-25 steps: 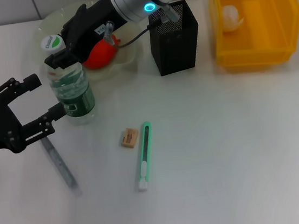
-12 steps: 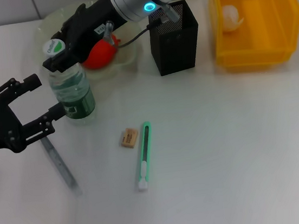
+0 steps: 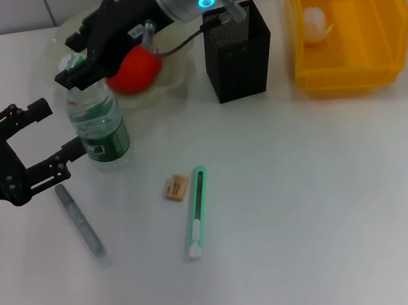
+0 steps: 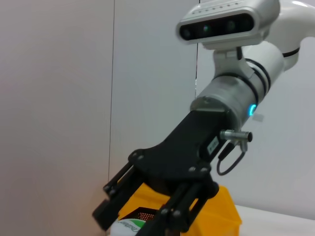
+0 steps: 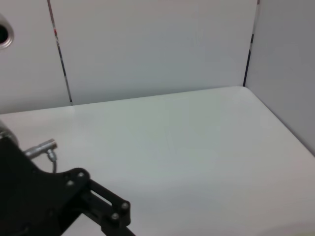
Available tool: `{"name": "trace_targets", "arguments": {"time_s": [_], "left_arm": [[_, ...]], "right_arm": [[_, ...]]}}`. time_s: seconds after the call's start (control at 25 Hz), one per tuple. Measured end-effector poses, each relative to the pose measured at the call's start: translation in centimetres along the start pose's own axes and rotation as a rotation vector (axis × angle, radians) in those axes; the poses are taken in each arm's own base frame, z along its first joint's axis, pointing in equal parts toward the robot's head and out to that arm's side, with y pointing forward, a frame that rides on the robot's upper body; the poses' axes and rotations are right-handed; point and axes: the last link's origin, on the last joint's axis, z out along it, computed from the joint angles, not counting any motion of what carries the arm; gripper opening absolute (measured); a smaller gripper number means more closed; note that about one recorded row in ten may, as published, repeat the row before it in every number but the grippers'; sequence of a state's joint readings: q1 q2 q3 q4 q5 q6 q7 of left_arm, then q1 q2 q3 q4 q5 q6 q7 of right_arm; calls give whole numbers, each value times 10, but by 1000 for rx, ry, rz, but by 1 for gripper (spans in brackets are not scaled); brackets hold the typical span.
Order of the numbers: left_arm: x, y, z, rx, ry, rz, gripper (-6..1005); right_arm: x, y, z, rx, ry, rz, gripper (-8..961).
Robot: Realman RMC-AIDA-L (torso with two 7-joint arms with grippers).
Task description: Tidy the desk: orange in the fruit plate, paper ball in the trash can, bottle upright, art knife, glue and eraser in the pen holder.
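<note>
White desk (image 3: 329, 204) is being shared by the upright bottle (image 3: 98, 128), whose cap is being hovered over by the right gripper (image 3: 77, 60) with spread fingers. The bottle is being flanked by the released left gripper (image 3: 53, 137), apparently without contact.

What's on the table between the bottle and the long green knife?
The small tan eraser lies between the bottle and the art knife, close beside the knife. The head view shows it.
</note>
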State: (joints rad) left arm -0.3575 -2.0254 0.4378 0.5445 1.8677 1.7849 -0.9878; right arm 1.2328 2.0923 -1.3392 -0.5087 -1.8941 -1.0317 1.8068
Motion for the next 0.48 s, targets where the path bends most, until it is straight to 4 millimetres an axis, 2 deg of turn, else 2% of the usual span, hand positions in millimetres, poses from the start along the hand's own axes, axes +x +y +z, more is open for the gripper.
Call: {"name": "trace_targets", "arguments": {"time_s": [0.24, 0.48], "left_arm": [[1, 0, 0, 5, 4, -10, 815], [2, -1, 0, -3, 8, -55, 814]], "right_arm": [[-1, 6, -26, 37, -117, -60, 621], [1, 15, -63, 49, -259, -51, 620]]}}
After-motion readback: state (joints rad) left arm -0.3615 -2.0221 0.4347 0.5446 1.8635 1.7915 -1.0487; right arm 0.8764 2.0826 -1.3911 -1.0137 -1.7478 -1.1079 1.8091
